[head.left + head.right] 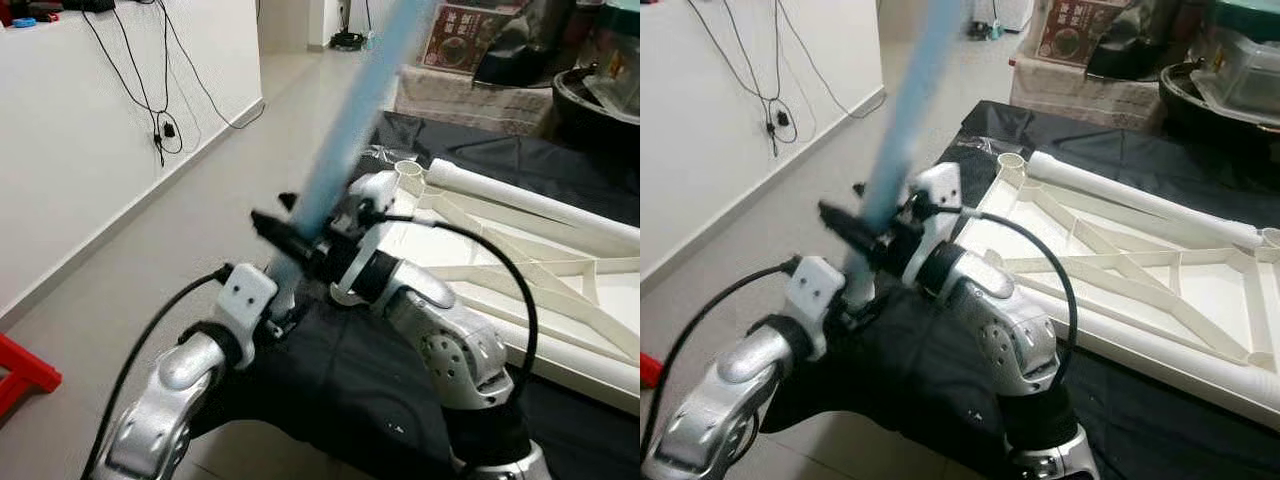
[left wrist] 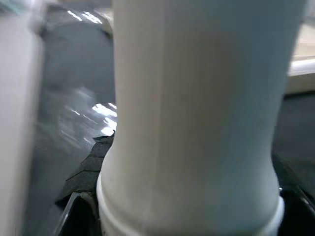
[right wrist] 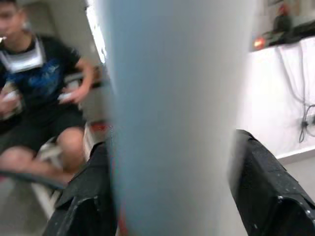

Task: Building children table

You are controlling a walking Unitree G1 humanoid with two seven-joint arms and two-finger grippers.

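Left eye view: both silver arms raised in front of the robot. A long white plastic tube, the table leg [image 1: 350, 120], slants up and away from them, blurred. The right gripper [image 1: 300, 240] is clamped across the tube's lower part, black fingers on either side. The left gripper [image 1: 280, 300] sits just below it at the tube's bottom end; grip hard to make out here. To the right, a white plastic tabletop frame [image 1: 520, 270] with diagonal ribs lies upside down on a black sheet [image 1: 340, 380] spread over the work table. An open round socket [image 1: 408, 168] shows at the frame's far left corner. Black cables [image 1: 160, 90] hang down the white wall at left; a red object [image 1: 25, 375] at the left edge.

Right eye view: same scene. Tube apart from the frame, held in the air beside its far left corner.

Left wrist view: the tube's collared end very close, between the black fingers [image 2: 81, 182]; closed on it.

Right wrist view: the tube between two black fingers [image 3: 266, 187], gripped. Behind, blurred, a seated person [image 3: 39, 98] in a dark shirt.
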